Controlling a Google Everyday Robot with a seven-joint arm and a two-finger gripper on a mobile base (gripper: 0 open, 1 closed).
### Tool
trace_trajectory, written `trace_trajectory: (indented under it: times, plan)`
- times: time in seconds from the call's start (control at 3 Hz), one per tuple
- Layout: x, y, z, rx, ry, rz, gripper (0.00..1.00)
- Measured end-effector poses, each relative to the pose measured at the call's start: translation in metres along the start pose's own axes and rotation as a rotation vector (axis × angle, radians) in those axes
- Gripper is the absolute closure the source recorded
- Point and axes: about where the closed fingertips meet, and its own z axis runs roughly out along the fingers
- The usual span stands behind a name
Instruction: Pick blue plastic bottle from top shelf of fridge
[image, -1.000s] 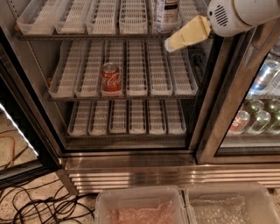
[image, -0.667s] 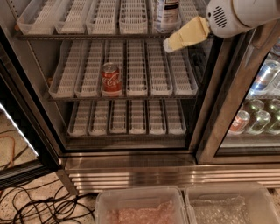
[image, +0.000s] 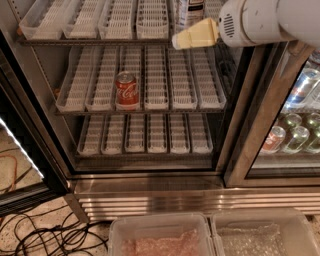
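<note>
Starting at the left, the top shelf of the fridge runs across as a row of whitish slotted trays. One rack lower stands a red cola can, which I leave alone. Further right on the top shelf stands the blue plastic bottle, upright, its upper part out of view. My gripper has slid left over the last second, so its pale tip now sits just in front of the bottle's base; whether it is wide or narrow I cannot tell. I judge the reach nearly done and the grasp not yet made.
</note>
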Motion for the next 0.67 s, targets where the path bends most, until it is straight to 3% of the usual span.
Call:
trace_trajectory:
  times: [0.67]
  plan:
    - [-0.050, -0.035, 0.013, 0.108, -0.222, 0.085, 0.00]
